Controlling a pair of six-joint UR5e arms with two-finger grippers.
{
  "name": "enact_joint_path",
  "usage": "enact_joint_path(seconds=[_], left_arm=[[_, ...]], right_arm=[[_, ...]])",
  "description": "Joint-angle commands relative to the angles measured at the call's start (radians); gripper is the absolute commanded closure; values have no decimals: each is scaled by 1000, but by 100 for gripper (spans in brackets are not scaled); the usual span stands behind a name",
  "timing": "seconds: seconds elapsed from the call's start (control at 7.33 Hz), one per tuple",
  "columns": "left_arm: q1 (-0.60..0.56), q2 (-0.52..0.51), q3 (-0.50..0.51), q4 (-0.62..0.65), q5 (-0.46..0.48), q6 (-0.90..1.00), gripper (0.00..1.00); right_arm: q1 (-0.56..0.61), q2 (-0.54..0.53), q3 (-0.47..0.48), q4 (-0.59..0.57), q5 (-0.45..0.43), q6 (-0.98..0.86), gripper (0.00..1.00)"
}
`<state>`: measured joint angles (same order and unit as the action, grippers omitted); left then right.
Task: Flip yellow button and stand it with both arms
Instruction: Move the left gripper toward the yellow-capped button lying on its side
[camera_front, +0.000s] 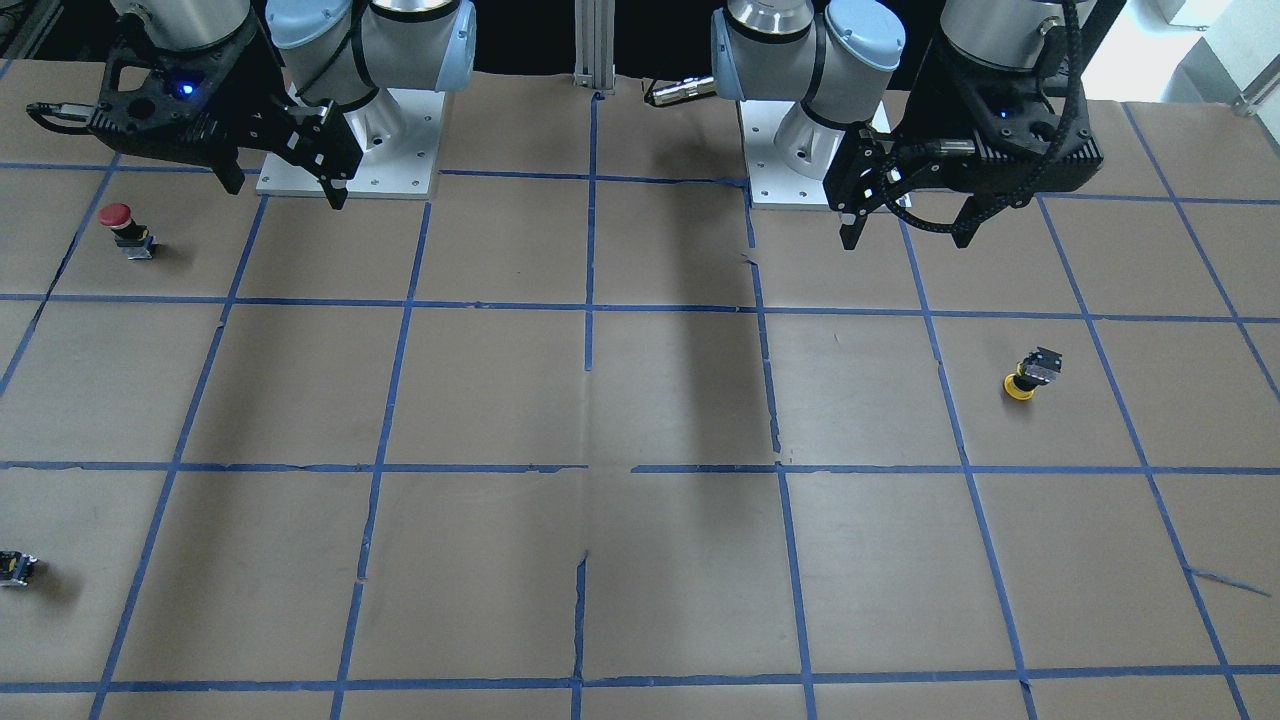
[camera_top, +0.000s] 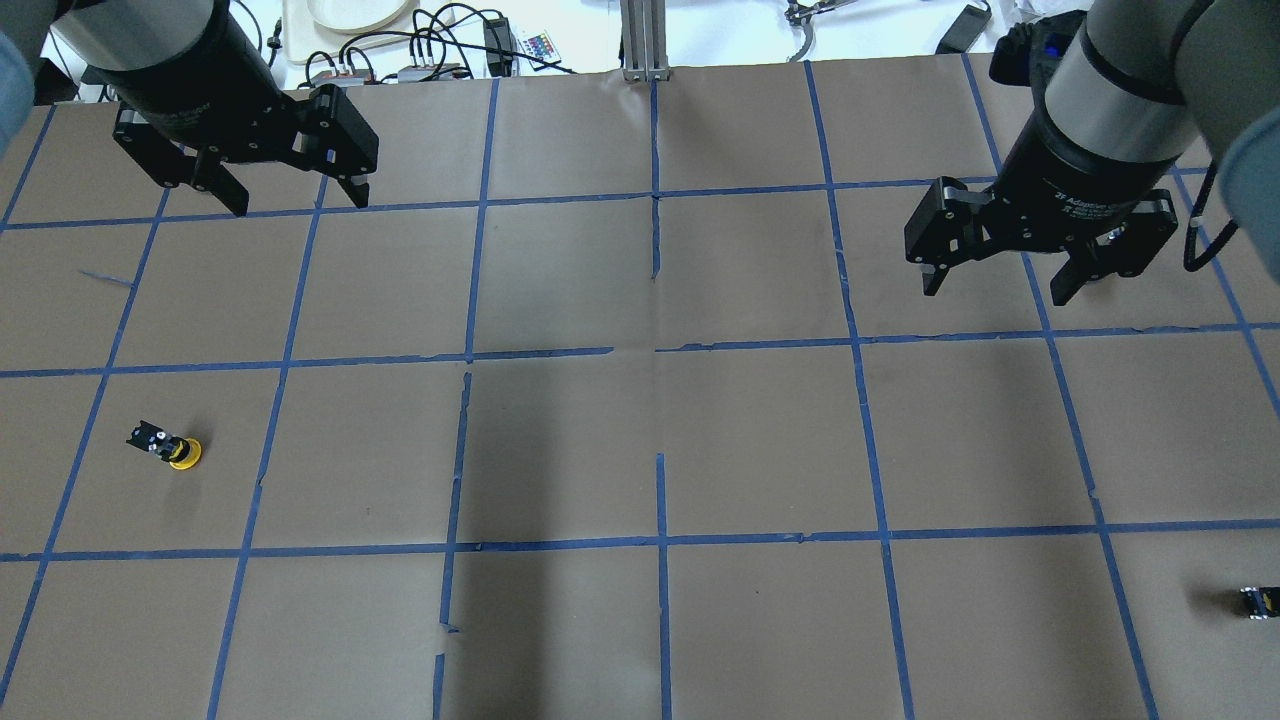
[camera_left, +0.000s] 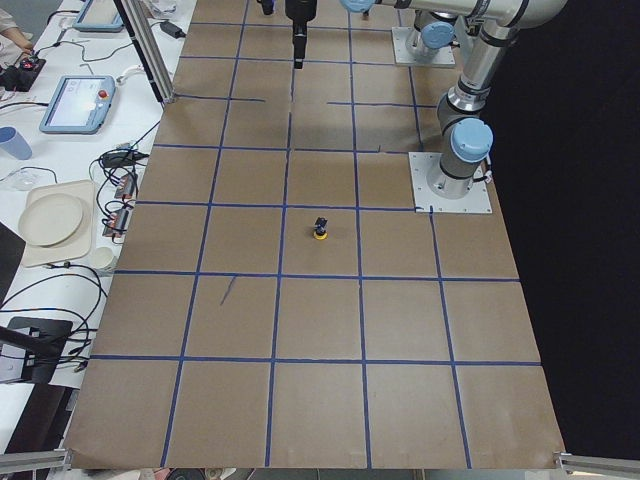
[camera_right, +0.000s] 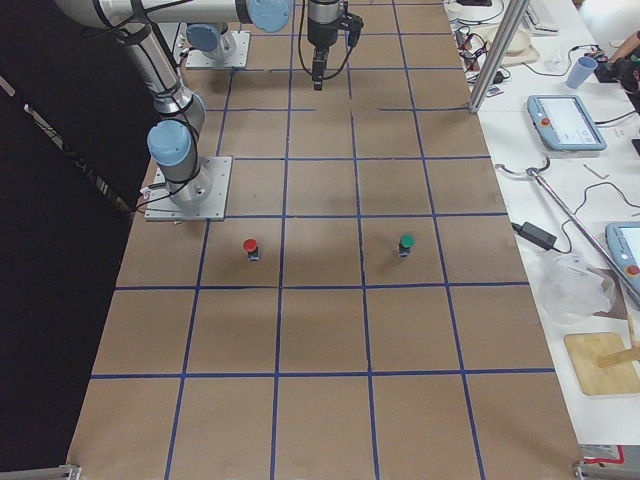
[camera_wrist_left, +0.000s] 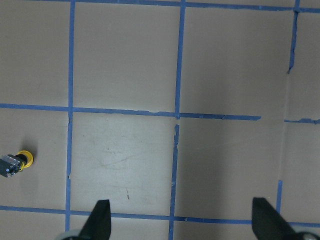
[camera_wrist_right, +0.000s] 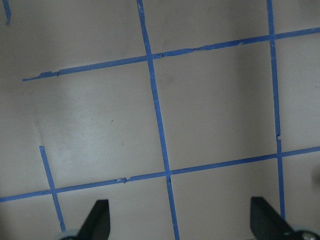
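Observation:
The yellow button (camera_front: 1028, 377) rests on the brown paper with its yellow cap down and its black body tilted upward. It lies on my left side, also seen in the overhead view (camera_top: 167, 446), the exterior left view (camera_left: 319, 229) and at the left edge of the left wrist view (camera_wrist_left: 18, 162). My left gripper (camera_top: 298, 203) is open and empty, hovering high and well away from the button, nearer the table's far edge; it also shows in the front view (camera_front: 905, 238). My right gripper (camera_top: 996, 290) is open and empty, high over the right half of the table (camera_front: 285, 192).
A red-capped button (camera_front: 125, 230) stands on my right side near the right arm's base plate (camera_front: 395, 170). A green-capped button (camera_right: 405, 243) stands beyond the red one. Blue tape lines grid the paper.

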<state>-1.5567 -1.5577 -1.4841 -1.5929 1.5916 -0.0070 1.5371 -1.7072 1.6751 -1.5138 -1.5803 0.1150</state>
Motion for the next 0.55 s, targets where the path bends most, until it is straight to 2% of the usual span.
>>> enact_joint_path(seconds=[0.0, 0.41], left_arm=[[-8, -2, 4, -4, -2, 22, 0], [42, 13, -44, -10, 11, 68, 0]], right_arm=[[0, 0, 0, -9, 0, 0, 0], [0, 0, 0, -9, -3, -1, 0]])
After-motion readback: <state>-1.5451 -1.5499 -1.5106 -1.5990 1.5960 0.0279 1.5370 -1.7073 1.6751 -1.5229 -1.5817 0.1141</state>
